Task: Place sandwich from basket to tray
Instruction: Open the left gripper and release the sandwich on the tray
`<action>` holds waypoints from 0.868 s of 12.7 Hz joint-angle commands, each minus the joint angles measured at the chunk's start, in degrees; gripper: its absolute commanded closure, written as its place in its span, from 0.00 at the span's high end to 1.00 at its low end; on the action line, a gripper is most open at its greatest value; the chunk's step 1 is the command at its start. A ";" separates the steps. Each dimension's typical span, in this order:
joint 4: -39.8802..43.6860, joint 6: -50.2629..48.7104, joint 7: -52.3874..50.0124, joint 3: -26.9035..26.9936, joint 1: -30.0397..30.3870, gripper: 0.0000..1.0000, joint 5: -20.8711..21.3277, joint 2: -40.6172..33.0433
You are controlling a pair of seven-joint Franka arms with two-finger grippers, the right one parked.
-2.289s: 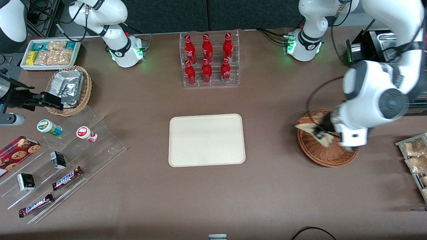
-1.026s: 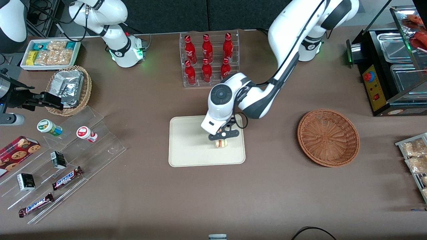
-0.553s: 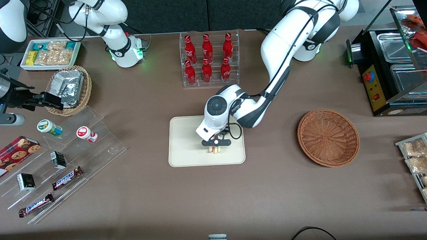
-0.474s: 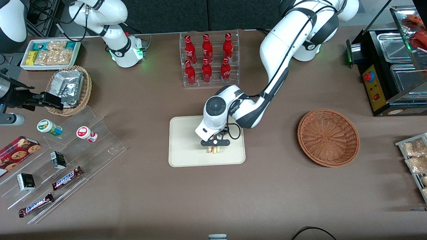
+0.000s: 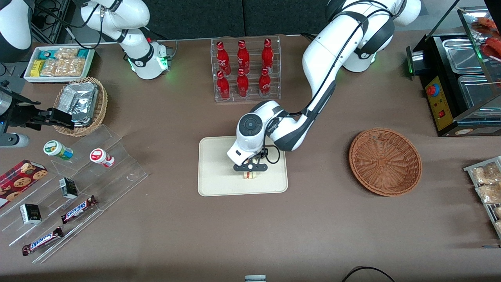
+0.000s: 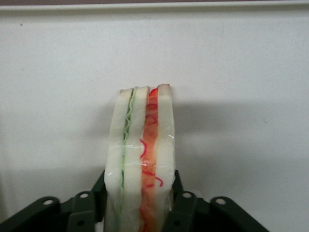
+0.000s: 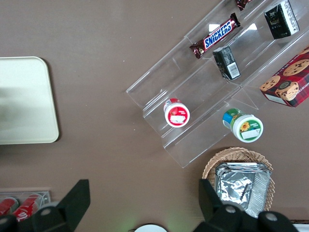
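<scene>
Since a moment ago the gripper (image 5: 250, 170) has eased slightly toward the parked arm's end, low over the tray (image 5: 217, 176). Its fingers (image 6: 185, 203) are closed narrowly on the sandwich (image 6: 140, 164), pressing both bread faces, the wedge standing on edge just above the cream surface. Well apart, toward the working arm's end, sits the basket (image 5: 385, 161).

Glossy white arm, grey joint caps, black cables, black claw (image 5: 250, 171).
</scene>
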 commanded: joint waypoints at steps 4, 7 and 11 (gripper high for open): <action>0.91 -11.80 -0.11 1.69 -0.22 1.00 4.30 -7.27; -3.90 -17.52 1.90 1.69 3.29 0.99 4.04 -15.17; -19.99 -16.74 11.99 1.34 13.56 0.99 -0.51 -32.48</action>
